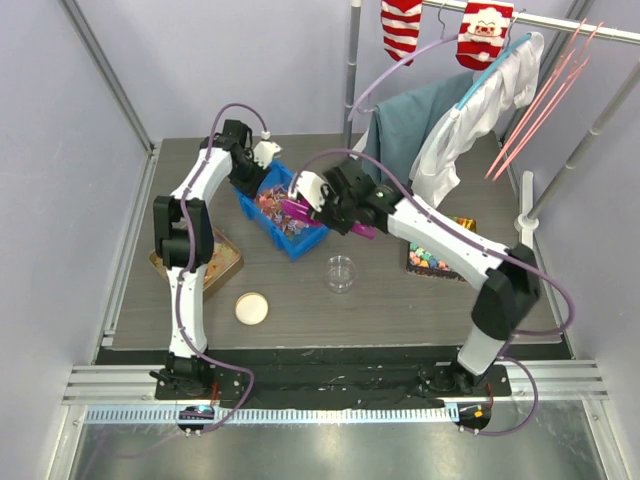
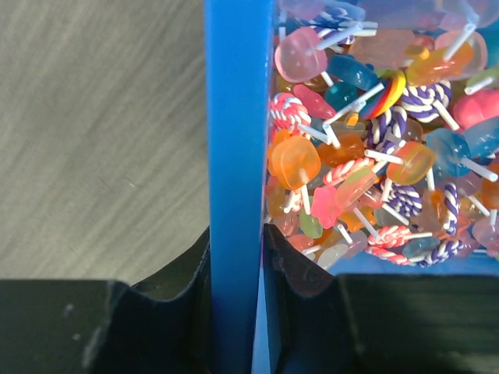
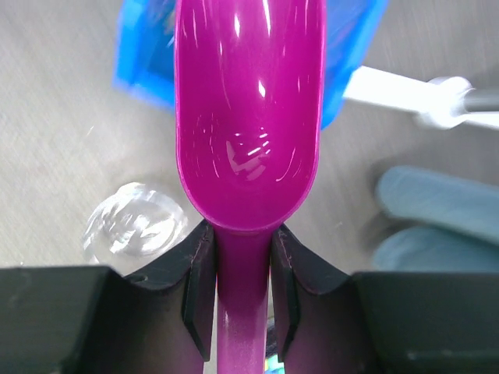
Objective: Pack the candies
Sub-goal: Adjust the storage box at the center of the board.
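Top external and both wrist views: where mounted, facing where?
Top external: above, behind the bases, facing down at the grey table; left arm, right arm show.
Left wrist: on the left claw, fingers clamping the blue plastic bin's wall; colourful candies beyond.
Right wrist: on the right claw, fingers gripping the magenta plastic scoop, table beyond.
Shared: both wrist views show that bin.

A grey wood-grain counter (image 1: 300, 300) carries a shallow gold tin (image 1: 226, 258) near its left edge and a dark tray of pastel cube sweets (image 1: 428, 262) on the right. Behind the counter, a metal rail (image 1: 560, 25) holds a red-striped sock (image 1: 401, 25), a Santa sock (image 1: 485, 30), a teal garment (image 1: 410, 125), a white shirt (image 1: 470, 120) and pink hangers (image 1: 540, 105).
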`<control>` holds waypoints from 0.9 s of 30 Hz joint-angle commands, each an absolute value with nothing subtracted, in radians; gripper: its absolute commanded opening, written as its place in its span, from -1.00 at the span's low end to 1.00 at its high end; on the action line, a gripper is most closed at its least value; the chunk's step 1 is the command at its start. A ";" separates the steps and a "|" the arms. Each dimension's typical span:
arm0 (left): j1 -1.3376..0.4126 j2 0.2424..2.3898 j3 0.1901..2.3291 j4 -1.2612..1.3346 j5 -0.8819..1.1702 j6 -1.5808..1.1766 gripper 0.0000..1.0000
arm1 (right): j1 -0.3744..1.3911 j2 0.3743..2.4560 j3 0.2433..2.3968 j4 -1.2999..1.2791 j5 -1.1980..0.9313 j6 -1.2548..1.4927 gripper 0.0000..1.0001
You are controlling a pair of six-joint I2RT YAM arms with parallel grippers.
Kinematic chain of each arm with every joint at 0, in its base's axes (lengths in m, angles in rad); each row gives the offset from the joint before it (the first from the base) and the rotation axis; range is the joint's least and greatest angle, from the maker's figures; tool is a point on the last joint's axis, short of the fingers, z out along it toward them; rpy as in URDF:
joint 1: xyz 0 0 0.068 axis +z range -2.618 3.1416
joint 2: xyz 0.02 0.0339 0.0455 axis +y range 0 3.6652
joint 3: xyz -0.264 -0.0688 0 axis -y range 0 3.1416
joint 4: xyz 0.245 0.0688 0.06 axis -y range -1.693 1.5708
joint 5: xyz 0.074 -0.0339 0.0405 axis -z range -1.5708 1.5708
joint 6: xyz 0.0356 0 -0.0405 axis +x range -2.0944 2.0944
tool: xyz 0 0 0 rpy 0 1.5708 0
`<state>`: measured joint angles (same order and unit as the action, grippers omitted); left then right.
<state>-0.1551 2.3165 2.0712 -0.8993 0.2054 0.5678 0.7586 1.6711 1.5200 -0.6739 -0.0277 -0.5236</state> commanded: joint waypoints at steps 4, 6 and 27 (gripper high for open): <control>-0.158 2.281 1.959 -0.924 0.235 0.488 -0.99 | 0.701 1.982 2.044 -1.086 -0.023 -0.503 -0.99; -0.158 2.275 1.956 -0.914 0.261 0.454 -0.99 | 0.699 2.071 2.178 -1.201 -0.020 -0.520 -0.98; -0.155 2.122 1.783 -0.662 0.256 0.138 -0.99 | 0.732 2.336 2.456 -1.502 0.090 -0.515 -0.99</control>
